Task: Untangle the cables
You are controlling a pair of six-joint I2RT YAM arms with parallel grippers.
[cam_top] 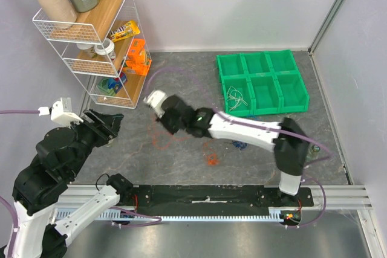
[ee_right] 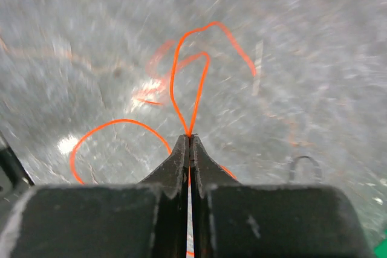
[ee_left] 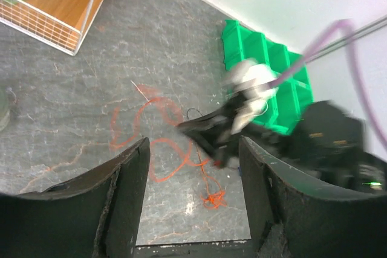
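Observation:
The orange cable (cam_top: 162, 141) lies in thin loops on the grey table, with a small knot (cam_top: 211, 160) nearer the front. My right gripper (cam_top: 162, 123) reaches left across the table and is shut on a loop of the orange cable (ee_right: 181, 70), pinched at its fingertips (ee_right: 189, 138). A blue bunch (cam_top: 239, 144) lies under the right arm. A white bunch (cam_top: 236, 96) lies in a green bin. A bit of black wire (ee_right: 303, 162) shows to the right of the fingers. My left gripper (ee_left: 193, 170) is open and empty, held above the table short of the orange loops (ee_left: 151, 143).
A green tray of six bins (cam_top: 284, 92) stands at the back right. A white wire shelf rack (cam_top: 81, 64) with bottles and packets stands at the back left, its corner showing in the left wrist view (ee_left: 42, 25). Walls close the back and right.

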